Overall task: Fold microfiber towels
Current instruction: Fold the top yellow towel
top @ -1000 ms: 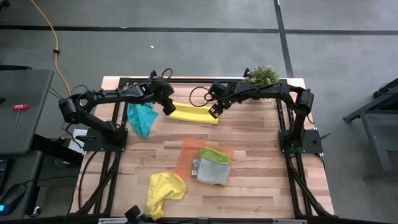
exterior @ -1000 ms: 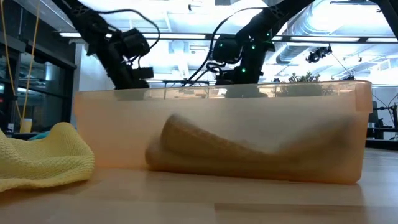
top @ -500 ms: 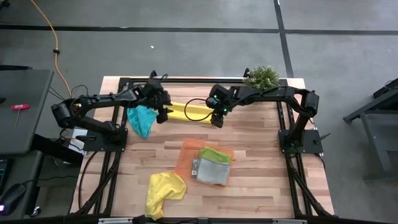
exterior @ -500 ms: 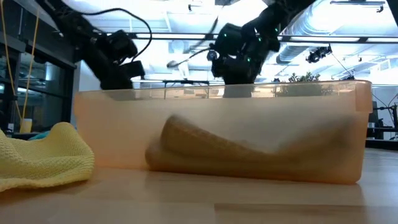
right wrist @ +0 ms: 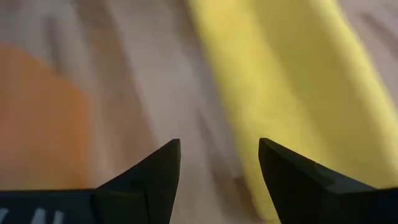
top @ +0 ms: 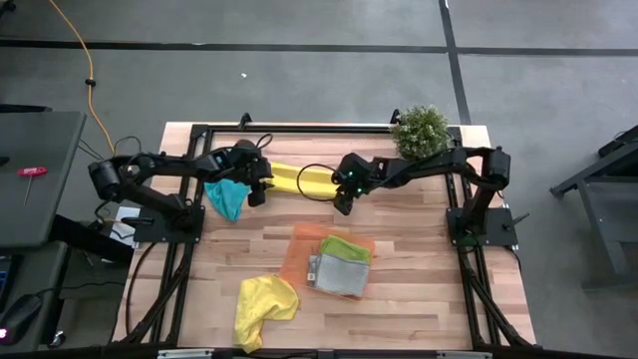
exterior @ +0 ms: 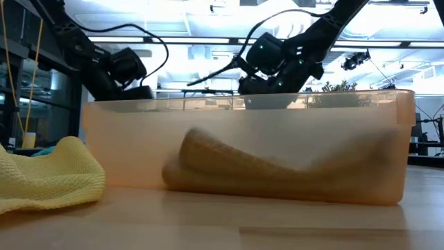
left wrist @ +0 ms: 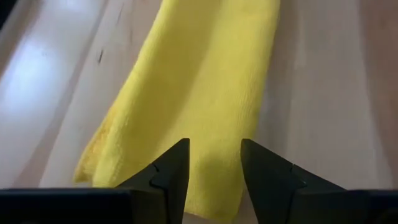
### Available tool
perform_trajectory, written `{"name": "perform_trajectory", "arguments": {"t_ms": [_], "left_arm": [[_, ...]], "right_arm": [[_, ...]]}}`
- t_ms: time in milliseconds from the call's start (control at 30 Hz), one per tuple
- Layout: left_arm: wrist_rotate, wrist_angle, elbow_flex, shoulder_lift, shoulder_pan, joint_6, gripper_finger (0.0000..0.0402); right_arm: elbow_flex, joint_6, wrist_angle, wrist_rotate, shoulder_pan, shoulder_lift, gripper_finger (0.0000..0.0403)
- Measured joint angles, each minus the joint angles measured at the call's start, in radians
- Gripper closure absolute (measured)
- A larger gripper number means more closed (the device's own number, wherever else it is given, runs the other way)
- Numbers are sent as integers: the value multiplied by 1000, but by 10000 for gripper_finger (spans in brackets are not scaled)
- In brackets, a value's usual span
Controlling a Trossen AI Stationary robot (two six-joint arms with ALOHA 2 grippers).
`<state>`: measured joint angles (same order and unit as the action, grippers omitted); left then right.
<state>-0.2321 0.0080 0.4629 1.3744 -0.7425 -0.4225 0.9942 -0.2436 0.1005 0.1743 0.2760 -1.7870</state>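
A yellow microfiber towel, folded into a long strip, lies flat near the table's far edge. My left gripper hovers open over its left end, one finger on each side of the strip's middle. At the strip's right end my right gripper stands open over the cloth's edge, one finger over the cloth and the other over bare wood. A teal towel lies bunched next to my left gripper. A second yellow towel lies crumpled at the near left. A lime green towel and a grey towel lie in the orange tray.
A potted plant stands at the far right corner. Black frame rails run along the table's far edge and sides. In the low view the orange tray hides both grippers' fingers. Bare wood lies between the strip and the tray.
Both grippers have come down and toward the table's near edge, each tipping further downward, the left onto the strip's left end and the right to its right end. The yellow strip has kept its place.
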Motion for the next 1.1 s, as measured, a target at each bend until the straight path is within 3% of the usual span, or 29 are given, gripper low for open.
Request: {"name": "perform_trajectory", "arguments": {"t_ms": [167,367,700,933,1100], "left_arm": [[8,-1,0,67,0,23,269],[11,14,3,121,31,105,269],[16,77,1,127,174,308,268],[158,66,8,122,273,326,268],[169,-27,44,82,268,315,268]], "right_arm": [[-20,39,-6,-114,-18,0,194],[-23,119,107,-124,-23,-7,194],[-22,163,248,-202,-24,-5,194],[-21,181,266,-217,-23,8,194],[-21,207,311,-220,-20,81,195]]}}
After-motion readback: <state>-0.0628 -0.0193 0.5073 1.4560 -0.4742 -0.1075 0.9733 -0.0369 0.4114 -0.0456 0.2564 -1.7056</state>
